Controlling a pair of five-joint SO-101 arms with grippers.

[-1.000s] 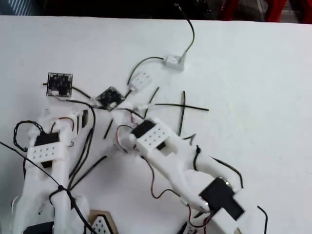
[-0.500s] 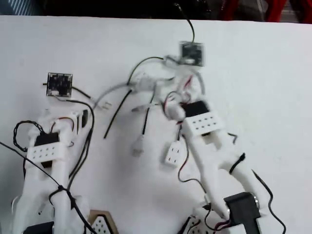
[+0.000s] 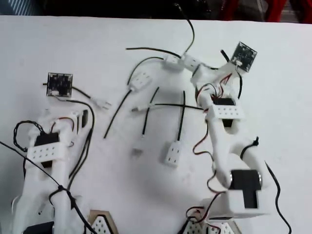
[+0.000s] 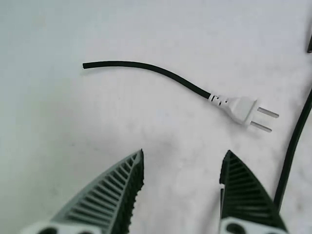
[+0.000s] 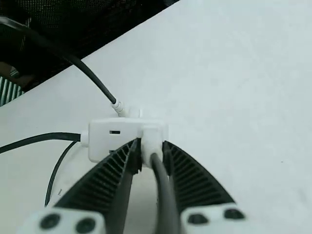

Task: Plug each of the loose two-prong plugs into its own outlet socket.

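White tabletop [image 3: 273, 63], far side: your right gripper [image 5: 151, 145] pinches a white two-prong plug [image 5: 151, 134] against the white plastic outlet block [image 5: 107, 134]; next, press it home. Your left gripper [image 4: 184, 155] gapes empty.

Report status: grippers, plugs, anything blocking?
Right gripper shut on plug at outlet socket. Left gripper open, near loose plug. No obstruction seen.

Bright, even light; soft, faint shadows.
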